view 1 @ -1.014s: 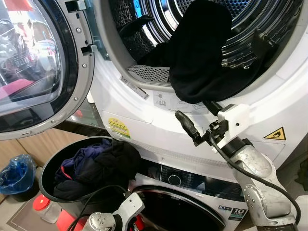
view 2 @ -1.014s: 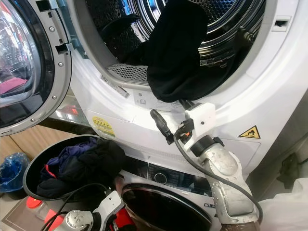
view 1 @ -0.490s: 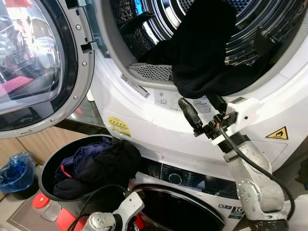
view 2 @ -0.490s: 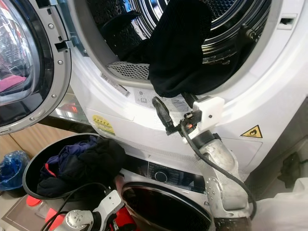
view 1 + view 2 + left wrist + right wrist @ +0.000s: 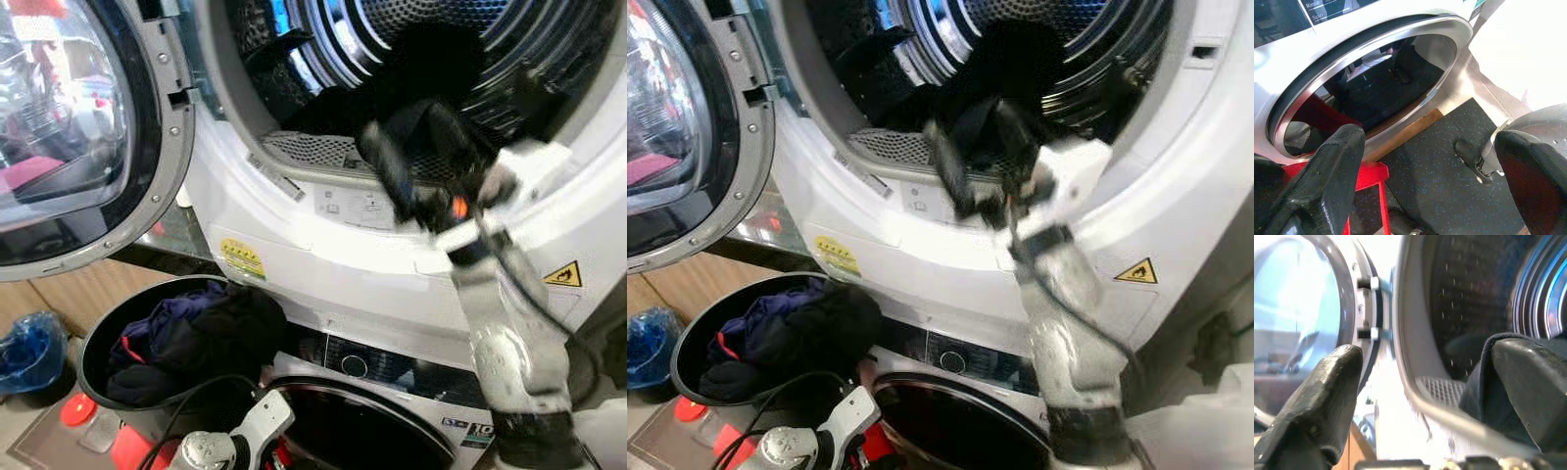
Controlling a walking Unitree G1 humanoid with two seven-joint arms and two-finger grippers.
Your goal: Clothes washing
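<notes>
A black garment [image 5: 431,59] lies inside the open upper drum [image 5: 323,39], just behind the lip. My right gripper [image 5: 416,147] is raised at the drum's mouth, blurred, open, its fingers against the garment's lower edge. In the right wrist view one of the fingers [image 5: 1528,382] rests beside dark cloth [image 5: 1481,391], with the drum's perforated wall behind. A black round basket [image 5: 93,338] at the lower left holds dark and purple clothes [image 5: 186,333]. My left arm [image 5: 220,450] hangs low; its gripper [image 5: 1430,161] is open in front of the lower machine's door [image 5: 1376,54].
The upper machine's round glass door [image 5: 78,137] stands open to the left. Below is a second machine with a dark porthole [image 5: 362,431]. A blue bag [image 5: 29,352] and a red lid [image 5: 78,409] sit on the floor left of the basket.
My right gripper has risen from below the drum's lip to its mouth. The black garment that hung over the lip now lies inside the drum.
</notes>
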